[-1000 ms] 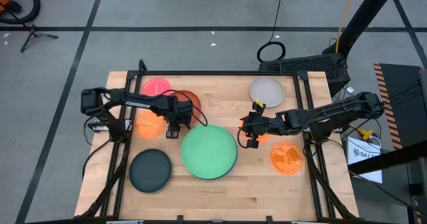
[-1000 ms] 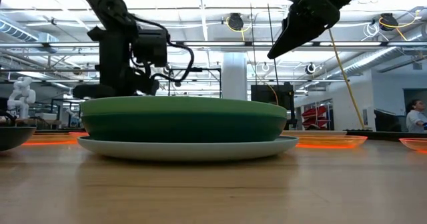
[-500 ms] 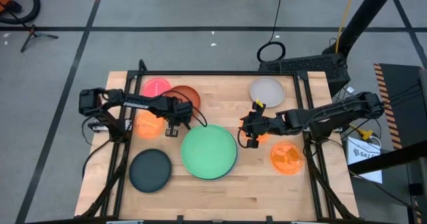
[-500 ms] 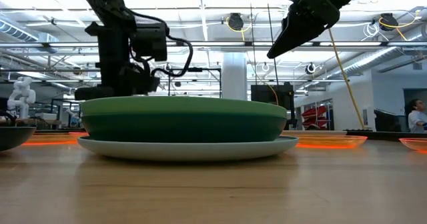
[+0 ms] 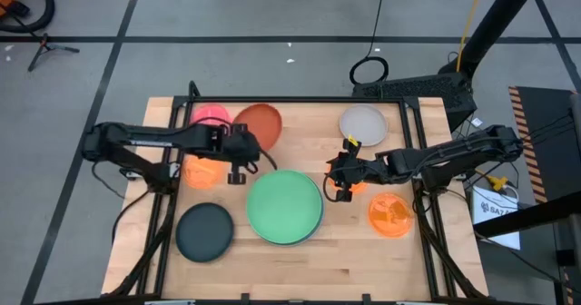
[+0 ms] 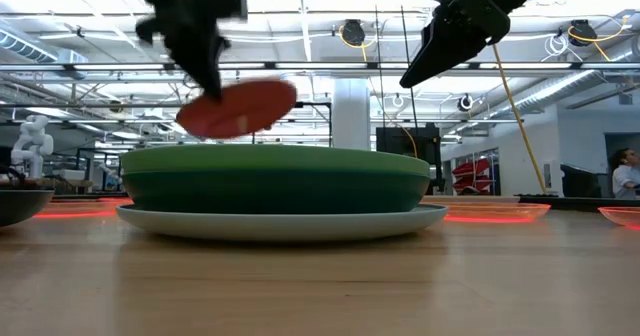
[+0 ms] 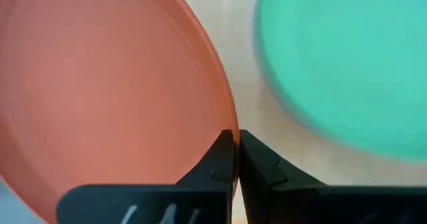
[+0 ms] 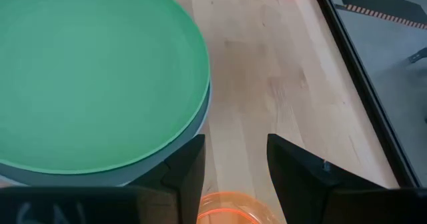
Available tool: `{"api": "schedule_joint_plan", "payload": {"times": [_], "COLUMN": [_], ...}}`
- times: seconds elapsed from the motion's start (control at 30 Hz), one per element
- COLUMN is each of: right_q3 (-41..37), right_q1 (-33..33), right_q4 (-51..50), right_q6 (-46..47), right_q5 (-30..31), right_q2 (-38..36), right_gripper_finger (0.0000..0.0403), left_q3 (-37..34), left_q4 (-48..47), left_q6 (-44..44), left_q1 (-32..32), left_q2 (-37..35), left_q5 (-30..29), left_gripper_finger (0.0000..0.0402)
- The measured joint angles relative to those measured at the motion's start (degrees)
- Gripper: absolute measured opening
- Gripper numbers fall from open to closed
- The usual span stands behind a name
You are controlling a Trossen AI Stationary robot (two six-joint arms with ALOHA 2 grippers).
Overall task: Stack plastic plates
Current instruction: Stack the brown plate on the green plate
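1. Gripping the rim of a round red-brown plastic plate (image 5: 258, 123), the left gripper (image 5: 238, 151) is holding it lifted off the wooden table (image 5: 345, 241); the left wrist view is showing both fingers pinched together on the plate's edge (image 7: 133, 97).
2. In the low view that red-brown plate (image 6: 240, 109) is hanging tilted in the air, above the far side of the green stack.
3. A stack of large round plates is sitting at the table's middle, with a light green plate (image 5: 285, 205) lying on top and a pale one showing at the bottom in the low view.
4. The right gripper (image 5: 340, 180) is hovering just right of that stack with its fingers spread apart and holding nothing; a small translucent orange plate (image 8: 227, 207) is lying under it.
5. Other round plates are lying around the table: a black one (image 5: 204, 231) at front left, an orange one (image 5: 201, 172) and a pink one (image 5: 209, 116) on the left, a grey-white one (image 5: 363, 122) at the back right, and another translucent orange one (image 5: 390, 214) at the right.
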Motion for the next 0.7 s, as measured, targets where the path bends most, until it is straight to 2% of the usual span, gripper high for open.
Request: {"api": "schedule_joint_plan", "payload": {"times": [0.13,0.37,0.5,0.7], "right_q3": [0.0,0.0,0.0,0.1], "right_q1": [0.0,0.0,0.0,0.1], "right_q4": [0.0,-0.5,-0.4,-0.2], "right_q6": [-0.3,-0.6,-0.6,-0.5], "right_q5": [0.0,0.0,-0.2,-0.3], "right_q2": [-0.4,-1.2,-1.6,-2.1], "right_gripper_finger": [0.0155,0.0155,0.0155,0.0155], "left_q3": [4.2,4.7,4.7,4.6], "left_q4": [2.3,11.4,15.6,14.4], "left_q6": [-5.5,-15.9,-19.6,-23.4], "left_q1": [-8.1,-20.5,-24.8,-27.8], "left_q2": [0.6,4.4,9.3,15.4], "left_q5": [3.1,3.1,1.8,-1.1], "left_gripper_finger": [0.0009,0.0008,0.0008,0.0008]}}
